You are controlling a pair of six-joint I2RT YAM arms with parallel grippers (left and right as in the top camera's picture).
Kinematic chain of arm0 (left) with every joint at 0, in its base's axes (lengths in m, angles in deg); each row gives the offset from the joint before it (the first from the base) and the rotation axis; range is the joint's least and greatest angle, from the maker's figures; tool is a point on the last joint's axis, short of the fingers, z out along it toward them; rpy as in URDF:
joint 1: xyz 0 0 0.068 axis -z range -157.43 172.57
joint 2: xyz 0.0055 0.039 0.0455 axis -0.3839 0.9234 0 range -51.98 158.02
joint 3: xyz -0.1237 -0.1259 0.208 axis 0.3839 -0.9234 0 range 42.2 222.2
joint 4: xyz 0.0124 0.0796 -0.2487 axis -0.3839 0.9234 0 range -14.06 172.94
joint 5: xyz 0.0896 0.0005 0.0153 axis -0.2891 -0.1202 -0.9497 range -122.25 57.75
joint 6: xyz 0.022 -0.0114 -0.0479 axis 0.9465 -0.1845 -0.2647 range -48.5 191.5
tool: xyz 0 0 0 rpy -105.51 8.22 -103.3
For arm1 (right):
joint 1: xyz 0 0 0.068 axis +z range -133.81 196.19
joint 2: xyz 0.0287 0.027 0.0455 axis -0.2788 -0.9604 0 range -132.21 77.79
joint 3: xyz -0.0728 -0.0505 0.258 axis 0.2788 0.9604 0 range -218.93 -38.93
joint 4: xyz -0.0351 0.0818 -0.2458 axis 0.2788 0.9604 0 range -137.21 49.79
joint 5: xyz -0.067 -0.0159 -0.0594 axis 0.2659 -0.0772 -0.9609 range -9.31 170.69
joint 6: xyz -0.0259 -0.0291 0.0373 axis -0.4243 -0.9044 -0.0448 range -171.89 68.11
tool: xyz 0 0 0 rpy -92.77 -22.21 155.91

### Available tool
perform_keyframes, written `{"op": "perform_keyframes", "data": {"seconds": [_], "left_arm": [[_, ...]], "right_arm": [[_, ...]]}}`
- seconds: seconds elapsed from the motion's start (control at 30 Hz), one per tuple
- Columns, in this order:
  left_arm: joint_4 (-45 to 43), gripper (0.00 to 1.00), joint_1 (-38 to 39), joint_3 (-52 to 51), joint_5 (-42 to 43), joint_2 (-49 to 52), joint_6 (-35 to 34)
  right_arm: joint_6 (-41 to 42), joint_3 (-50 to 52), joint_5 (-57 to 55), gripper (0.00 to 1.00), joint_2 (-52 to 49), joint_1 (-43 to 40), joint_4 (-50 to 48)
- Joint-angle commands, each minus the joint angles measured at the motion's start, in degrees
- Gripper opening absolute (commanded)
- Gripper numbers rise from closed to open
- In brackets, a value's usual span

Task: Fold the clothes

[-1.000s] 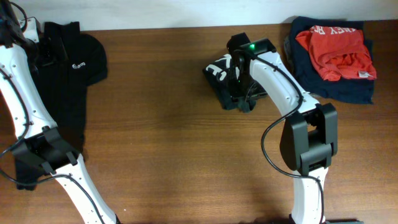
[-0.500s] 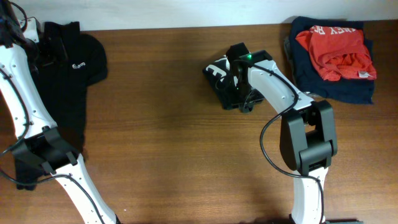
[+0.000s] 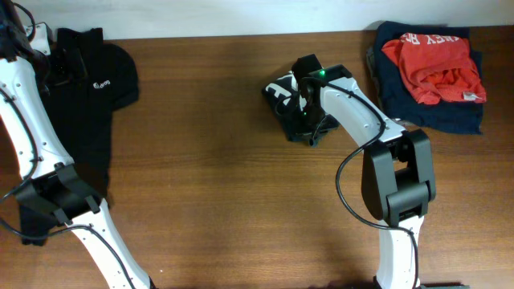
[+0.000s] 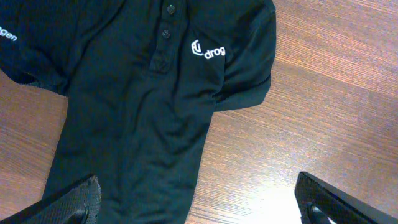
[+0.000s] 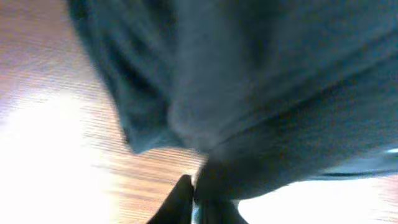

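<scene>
**Task item.** Black T-shirt (image 3: 281, 100) sits upper centre-right in the overhead view, bunched into a small, uneven bundle rather than spread flat. Parts of large white block lettering show on its left-hand folds; the word cannot be read in full. The right arm crosses over the bundle's right side and hides that part. In the right wrist view the T-shirt (image 5: 261, 93) fills most of the frame as blurred dark cloth with soft rolled folds, its lower edge lifted off the wood at lower left.

**Fingers.** Right gripper (image 5: 194, 202): tips drawn together at bottom centre of the wrist view, clenched on a fold of the T-shirt. Left gripper (image 4: 202, 199): spread wide, one fingertip in each lower corner of its wrist view, holding nothing, above a black polo (image 4: 143, 112).

**Surface.** Brown wooden table (image 3: 209, 177) with lengthwise grain, and a bright glare patch at lower right of the left wrist view. The polo lies at upper left of the overhead view, partly spread out, with a buttoned placket and a small white chest logo (image 4: 208, 51) reading "drog". At upper right, well apart from the T-shirt, a red-orange garment (image 3: 434, 64) lies on top of a navy garment (image 3: 438, 116).

**Room.** Only a pale strip (image 3: 241, 16) shows beyond the table's far edge along the top of the overhead view.
</scene>
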Motion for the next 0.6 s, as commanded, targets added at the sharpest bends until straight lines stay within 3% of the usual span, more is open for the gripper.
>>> {"op": "perform_keyframes", "data": {"seconds": [0.0, 0.17, 0.57], "left_arm": [[0.1, 0.99, 0.1, -0.4, 0.7, 0.7, 0.0], [0.0, 0.99, 0.1, -0.4, 0.7, 0.7, 0.0], [-0.1, 0.99, 0.1, -0.4, 0.7, 0.7, 0.0]], "right_arm": [[1.9, -3.1, 9.6, 0.08, -0.3, 0.4, 1.2], [4.7, -7.6, 23.2, 0.04, 0.5, 0.4, 1.3], [3.1, -8.6, 22.8, 0.04, 0.5, 2.4, 2.1]]}}
